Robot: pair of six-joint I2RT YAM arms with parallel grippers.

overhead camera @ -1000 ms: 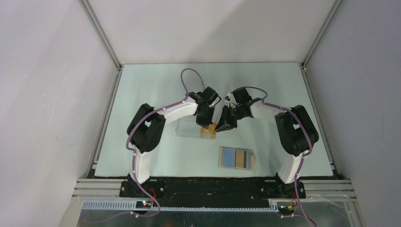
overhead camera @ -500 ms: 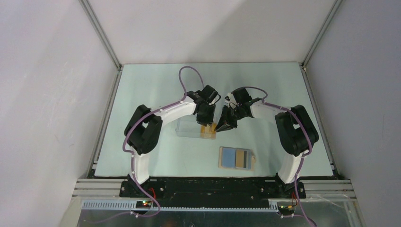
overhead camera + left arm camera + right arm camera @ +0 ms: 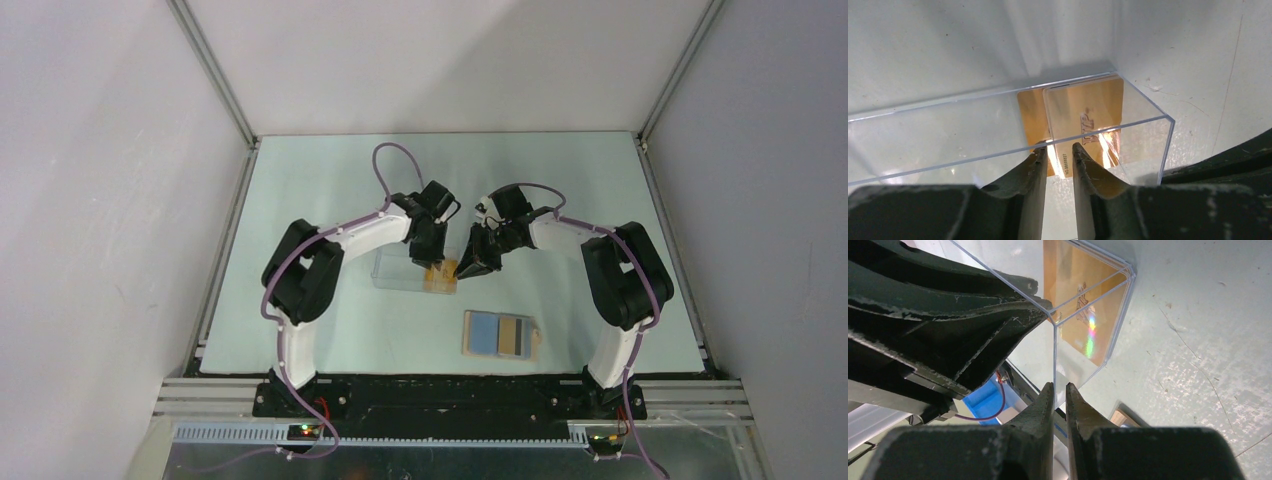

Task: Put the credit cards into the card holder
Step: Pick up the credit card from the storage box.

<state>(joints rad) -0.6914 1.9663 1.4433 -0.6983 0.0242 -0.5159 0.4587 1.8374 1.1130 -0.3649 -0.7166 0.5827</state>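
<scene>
Orange-yellow credit cards [image 3: 440, 277] lie in the right end of a clear plastic box [image 3: 400, 268]; in the left wrist view a paler card [image 3: 1083, 117] lies over an orange one [image 3: 1030, 112]. My left gripper [image 3: 432, 262] reaches into the box, its fingers narrowly apart [image 3: 1059, 152] over the top card's near edge. My right gripper [image 3: 468, 266] is shut [image 3: 1058, 390] on the box's right end wall [image 3: 1054, 347]. The card holder [image 3: 500, 334], a tan wallet with blue lining, lies open nearer the arm bases; its tan corner shows in the right wrist view [image 3: 1120, 419].
The box stands mid-table on the pale green surface [image 3: 330, 190]. The two wrists are close together over the box's right end. Grey walls [image 3: 100, 200] enclose the table on three sides.
My left wrist has shifted slightly left and turned over the box. The right arm, the box and the wallet have not moved.
</scene>
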